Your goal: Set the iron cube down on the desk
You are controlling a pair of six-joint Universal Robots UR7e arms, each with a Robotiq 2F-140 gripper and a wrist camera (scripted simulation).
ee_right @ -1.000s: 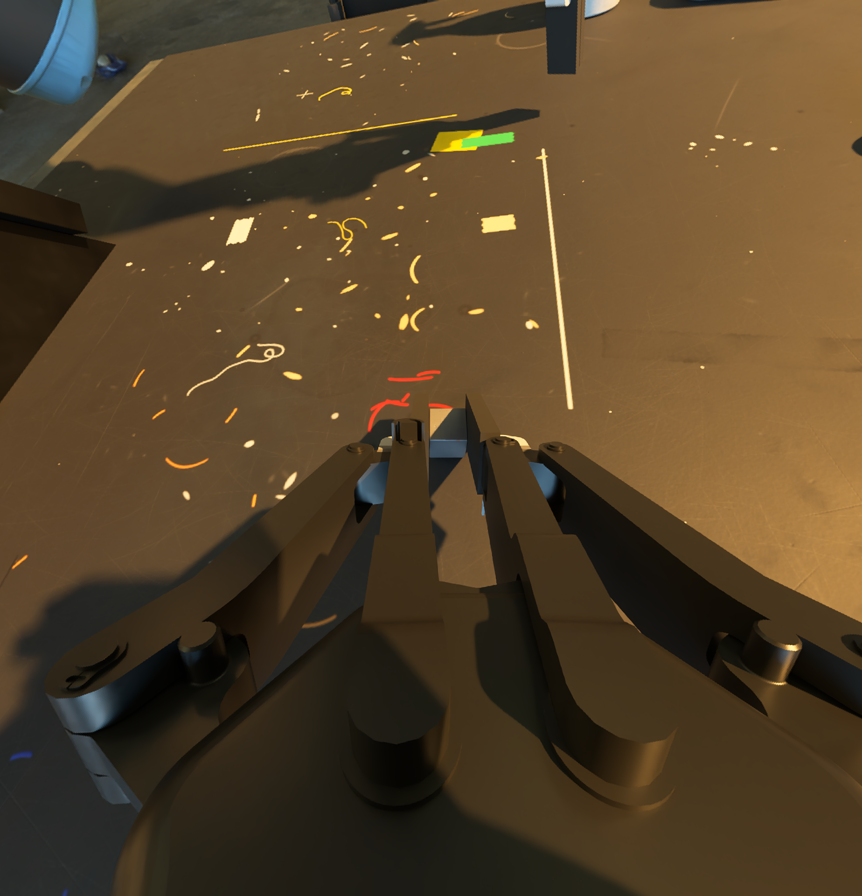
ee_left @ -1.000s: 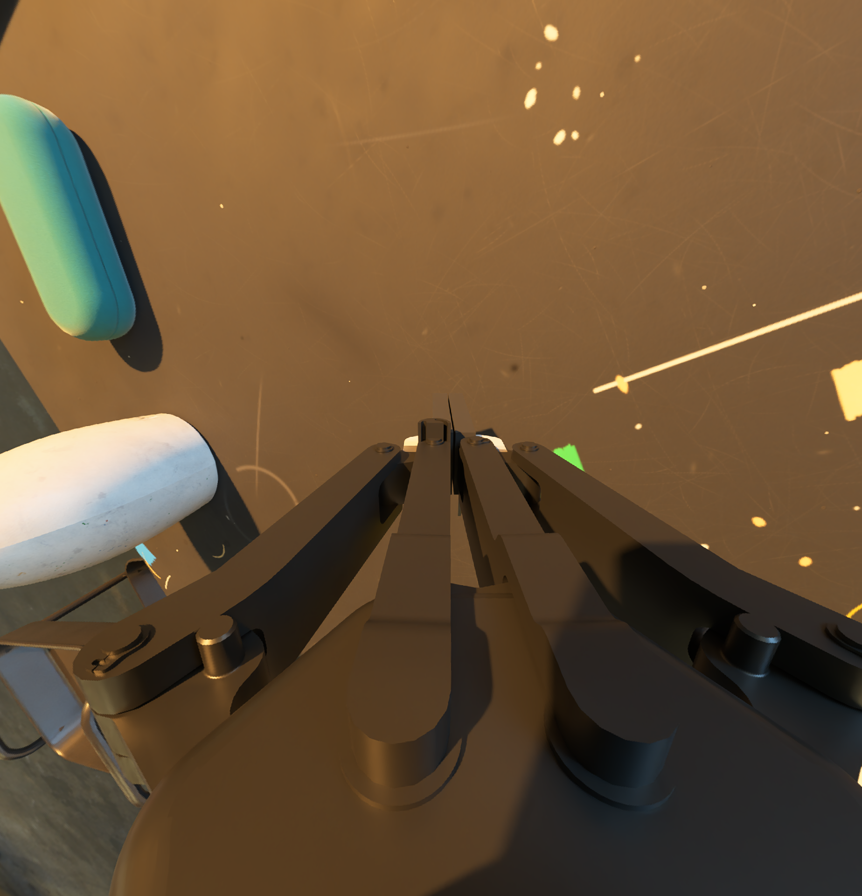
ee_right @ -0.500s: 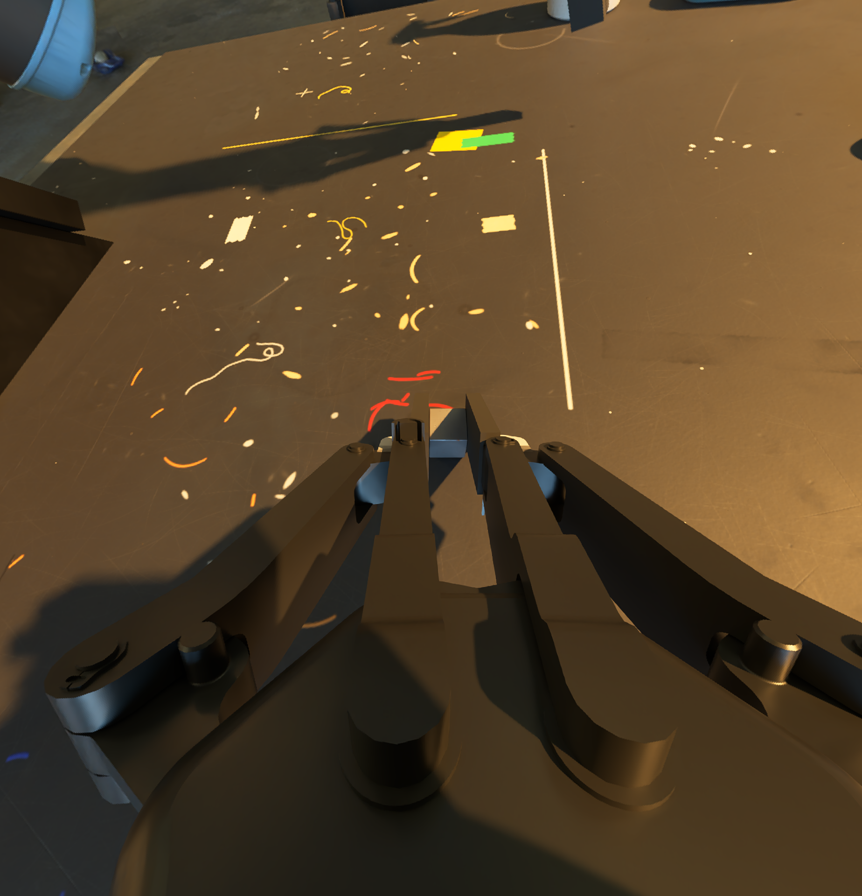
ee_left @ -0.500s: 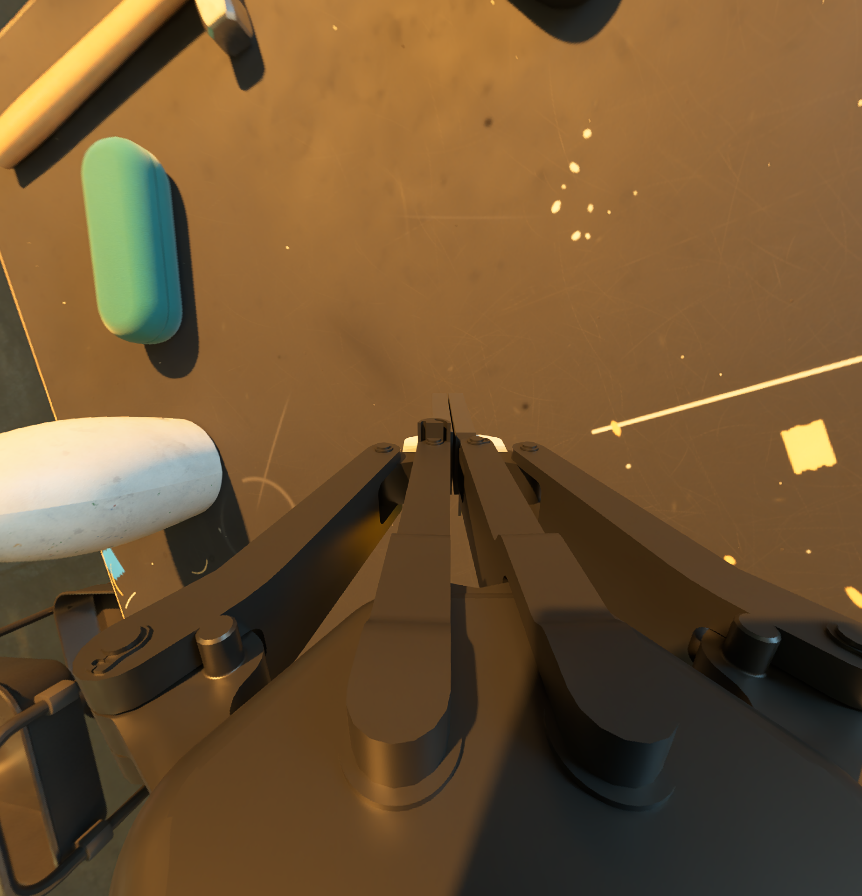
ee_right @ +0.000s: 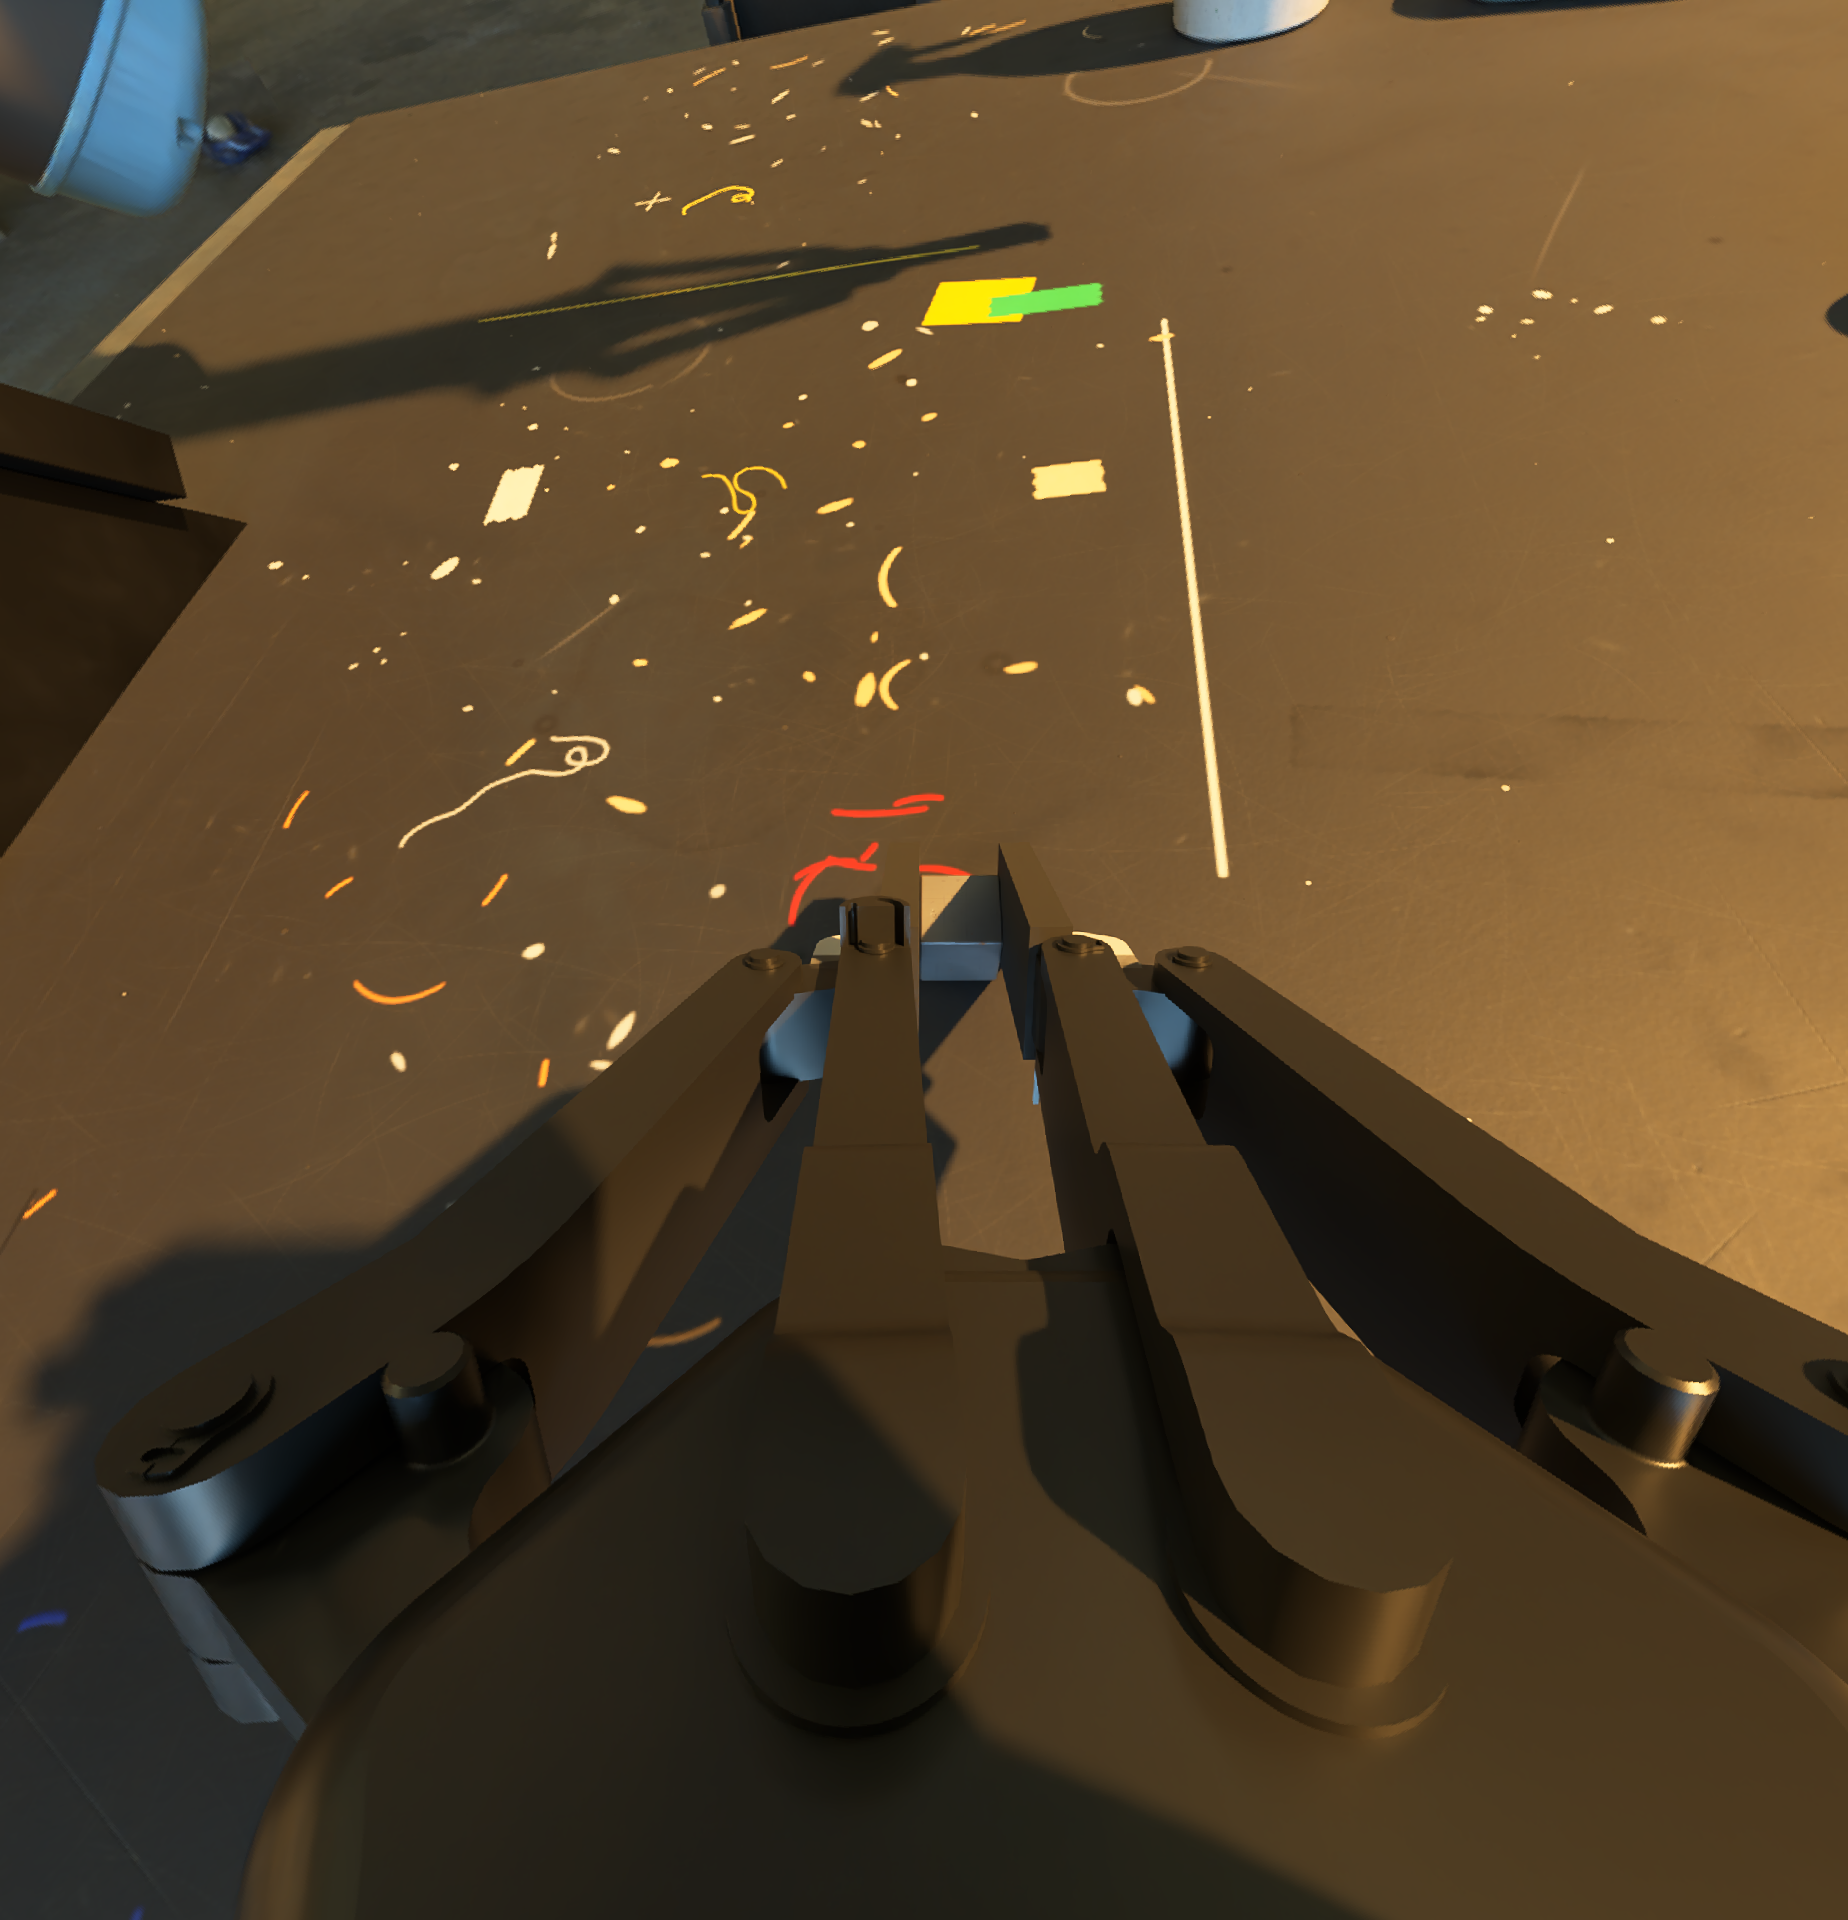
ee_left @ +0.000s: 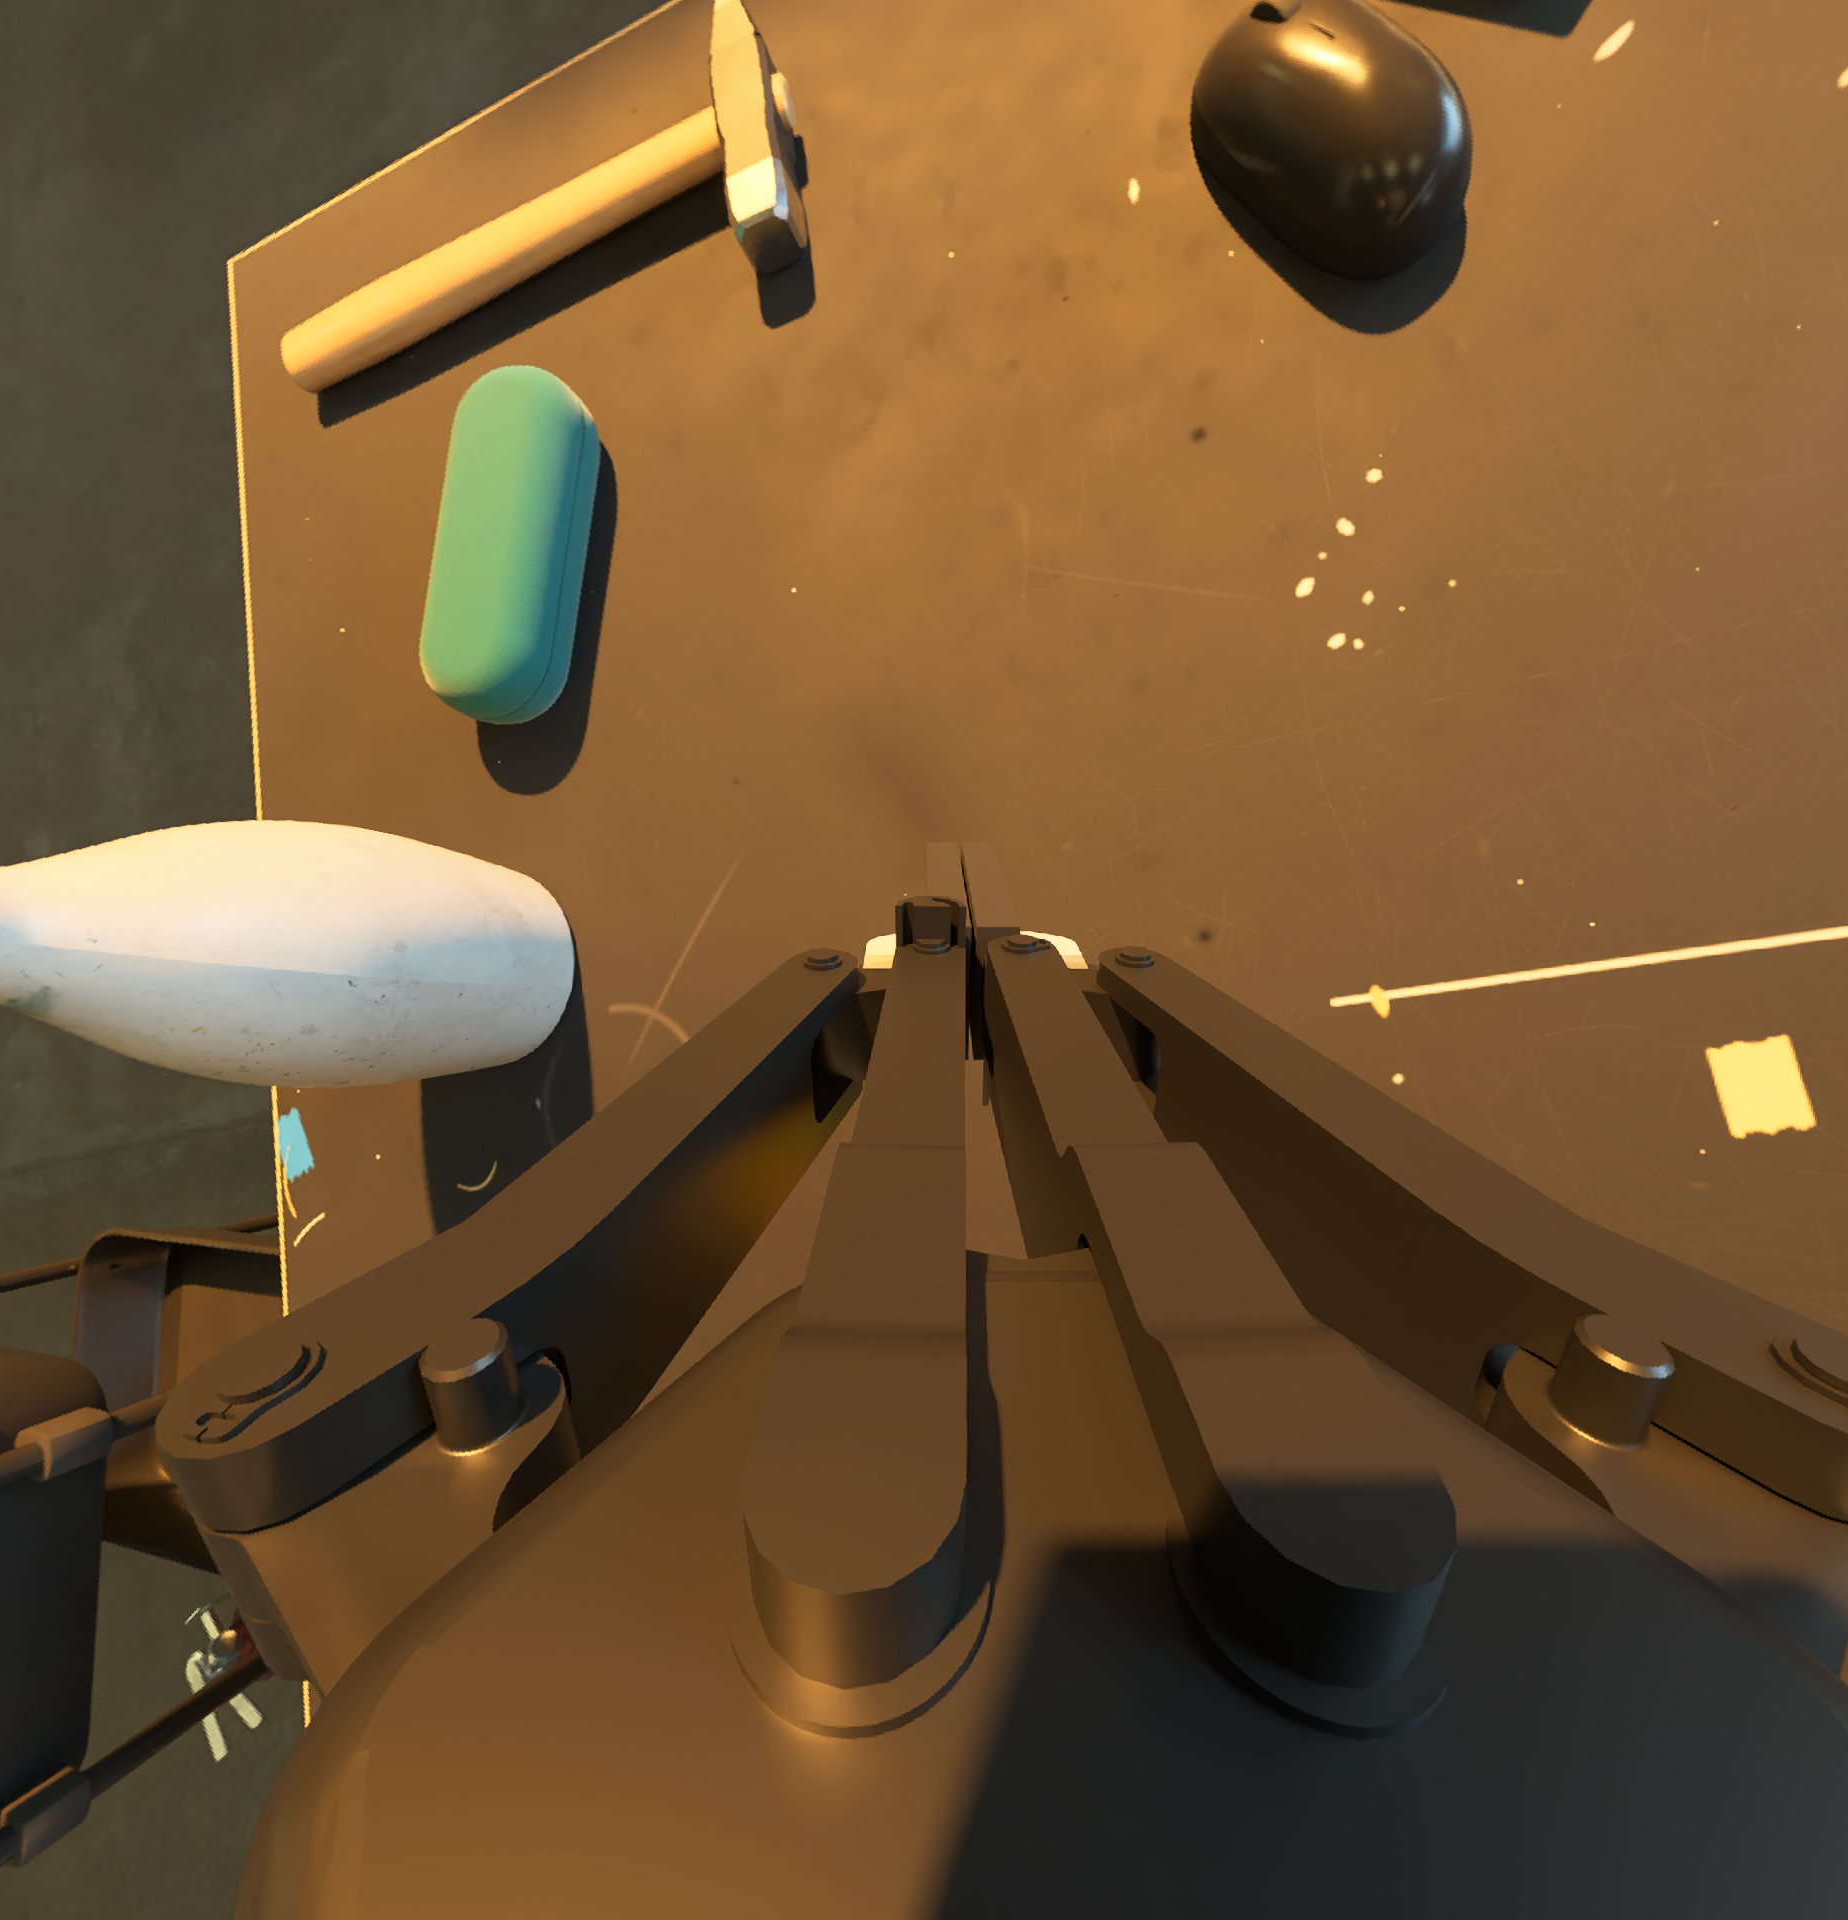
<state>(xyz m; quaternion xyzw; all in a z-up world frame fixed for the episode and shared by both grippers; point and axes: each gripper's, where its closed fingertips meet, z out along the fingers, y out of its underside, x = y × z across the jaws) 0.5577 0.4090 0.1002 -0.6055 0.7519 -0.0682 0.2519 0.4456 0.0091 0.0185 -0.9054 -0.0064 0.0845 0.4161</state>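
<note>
In the right wrist view my right gripper (ee_right: 959, 894) is shut on a small grey iron cube (ee_right: 959, 920), held between the fingertips low over the brown desk (ee_right: 1419, 935); whether the cube touches the desk is hidden by the fingers. In the left wrist view my left gripper (ee_left: 961, 883) is shut and empty, its fingertips pressed together above the desk (ee_left: 1107, 571).
The left wrist view shows a white bowling pin (ee_left: 265, 951) at the desk's left edge, a green case (ee_left: 509, 540), a wooden-handled hammer (ee_left: 546, 223) and a black mouse (ee_left: 1330, 135). The right wrist view shows a dark box (ee_right: 58, 582) at left, yellow and green tape (ee_right: 1013, 299), and paint marks.
The left gripper has pulled back and up, so the hammer and mouse have come into its view. The right gripper and cube have not moved.
</note>
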